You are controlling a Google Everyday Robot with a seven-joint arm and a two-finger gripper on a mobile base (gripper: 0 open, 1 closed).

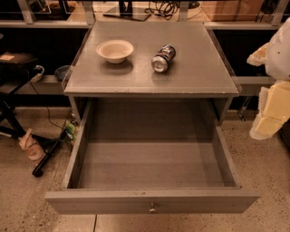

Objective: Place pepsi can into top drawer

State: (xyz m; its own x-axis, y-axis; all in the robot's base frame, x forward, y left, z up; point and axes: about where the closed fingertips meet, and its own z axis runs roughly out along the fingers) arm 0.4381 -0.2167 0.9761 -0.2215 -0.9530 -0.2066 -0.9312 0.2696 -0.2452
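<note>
On the tabletop [199, 68], about midway from front to back and a little right of centre, the can [163, 58] lies on its side. It is dark blue with pale markings, and its silver end is turned toward the front and slightly left. To its left, near but not touching, a white bowl [115, 50] stands upright, wider than the can.

Below the tabletop the drawer [149, 200] is pulled far out toward the front. Its grey bottom and both side walls are in plain sight, and the flat front panel carries a small round knob [152, 208] at its middle. The can is on top of the cabinet, not in the drawer.

Over at the right edge the hand [272, 106] hangs beside the cabinet, pale white above and yellowish lower down, partly cut off from sight. It is level with the gap between the tabletop's front edge and the drawer's right wall, off to the side of both. It is well apart from the can and touches nothing I can make out. It is spread fully open.

Left of the cabinet, on the speckled floor [27, 204], a black rod [47, 158] lies slanted. Behind the cabinet a coil of black cable [163, 7] rests on a shelf.
</note>
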